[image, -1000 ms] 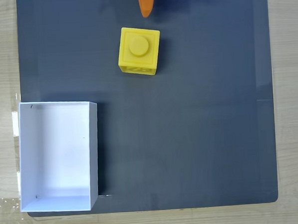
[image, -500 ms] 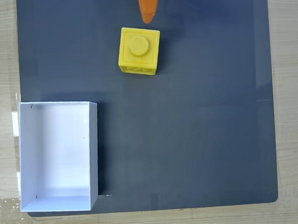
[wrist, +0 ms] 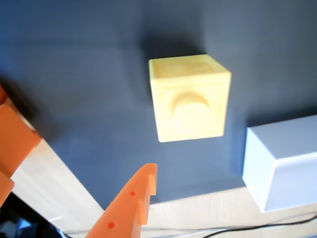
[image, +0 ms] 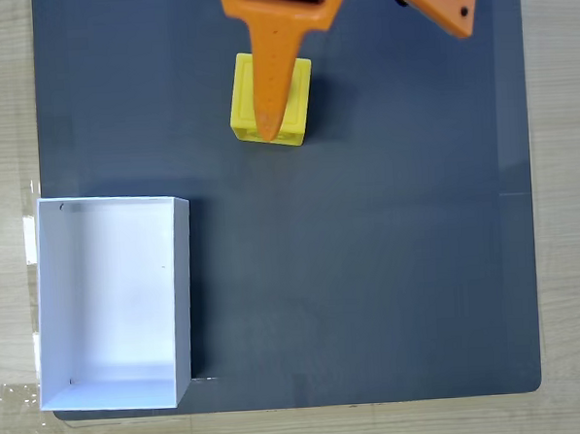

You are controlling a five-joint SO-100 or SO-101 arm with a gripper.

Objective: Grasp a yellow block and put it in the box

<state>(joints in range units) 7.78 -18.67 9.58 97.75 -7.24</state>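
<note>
Pincer (image: 351, 78) agape over yellow block (image: 298, 90)

The fixed view is evenly and brightly lit and sharp throughout, with soft shadows falling right of the yellow block (image: 298, 100) and the box (image: 181, 281). The wrist view is softer and slightly blurred; the block (wrist: 190, 96) appears washed out to pale yellow, with a dark shadow above it on the mat (wrist: 89, 59).
</note>
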